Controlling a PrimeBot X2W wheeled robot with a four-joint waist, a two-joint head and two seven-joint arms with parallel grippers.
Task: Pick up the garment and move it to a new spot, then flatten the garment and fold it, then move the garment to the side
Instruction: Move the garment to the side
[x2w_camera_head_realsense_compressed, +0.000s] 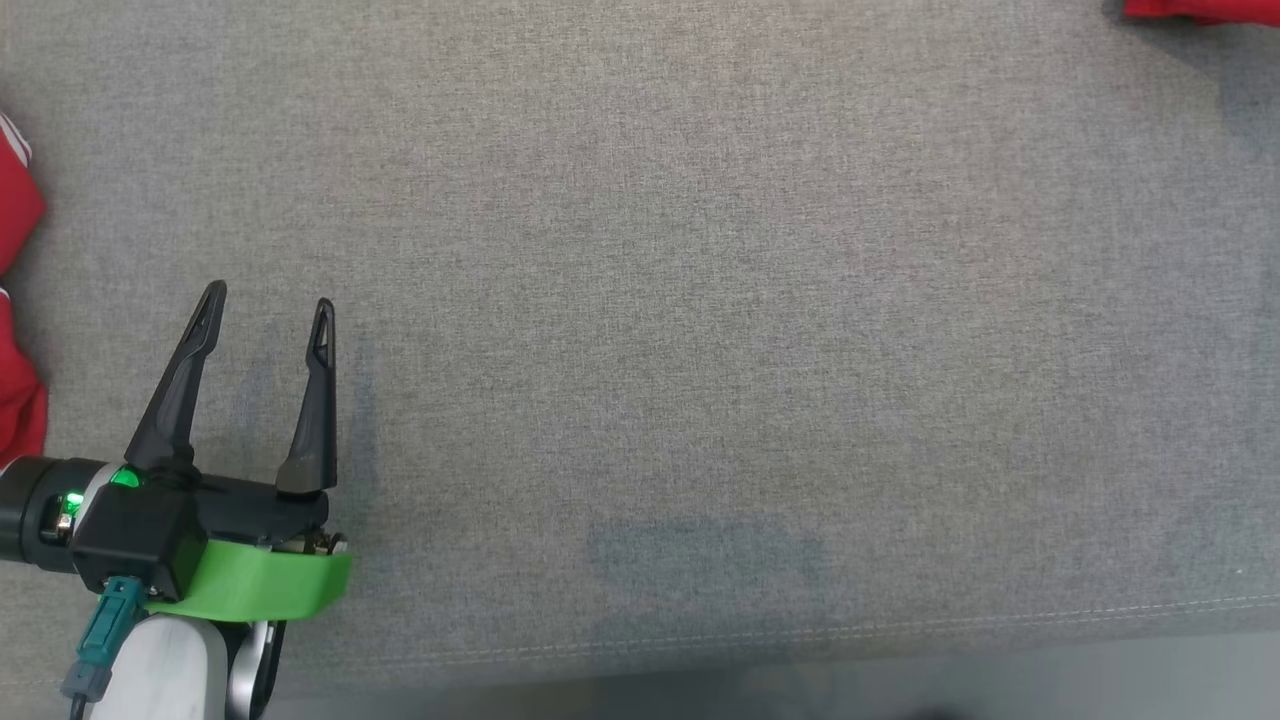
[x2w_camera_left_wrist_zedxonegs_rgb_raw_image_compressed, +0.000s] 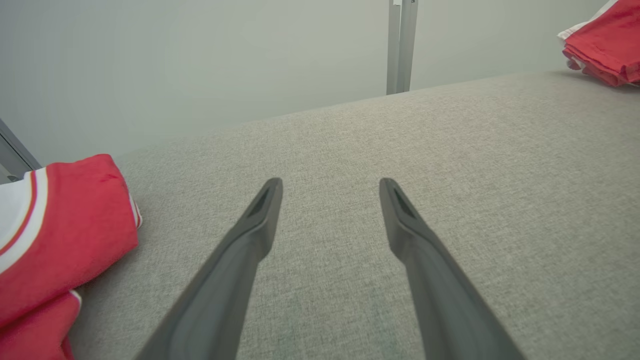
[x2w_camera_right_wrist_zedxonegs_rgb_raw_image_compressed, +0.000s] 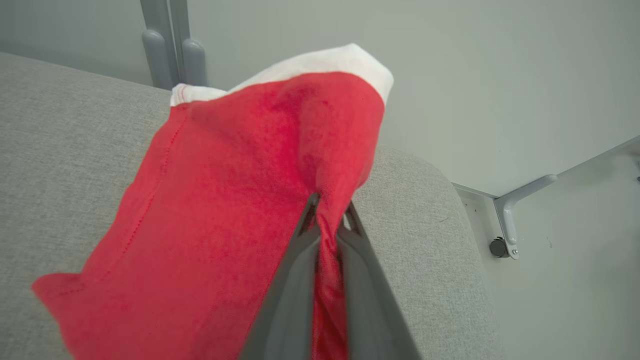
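Far left: second red cloth (x2w_camera_head_realsense_compressed: 15, 400) on grey cushion (x2w_camera_head_realsense_compressed: 700, 300). Beside it, left gripper (x2w_camera_head_realsense_compressed: 269, 298), jaws spread wide, empty, over the cushion. Far right: right gripper (x2w_camera_right_wrist_zedxonegs_rgb_raw_image_compressed: 331, 202) pinched tight on red garment (x2w_camera_right_wrist_zedxonegs_rgb_raw_image_compressed: 240, 175), at cushion's corner.

Nothing can be read in any view. The red garment (x2w_camera_right_wrist_zedxonegs_rgb_raw_image_compressed: 235, 200) and its white trim carry no print, tag or number that shows. The grey fabric tabletop (x2w_camera_head_realsense_compressed: 700, 300) is plain weave with no marking. The left gripper (x2w_camera_head_realsense_compressed: 269, 298) bears no brand or label on its dark fingers or its housing.
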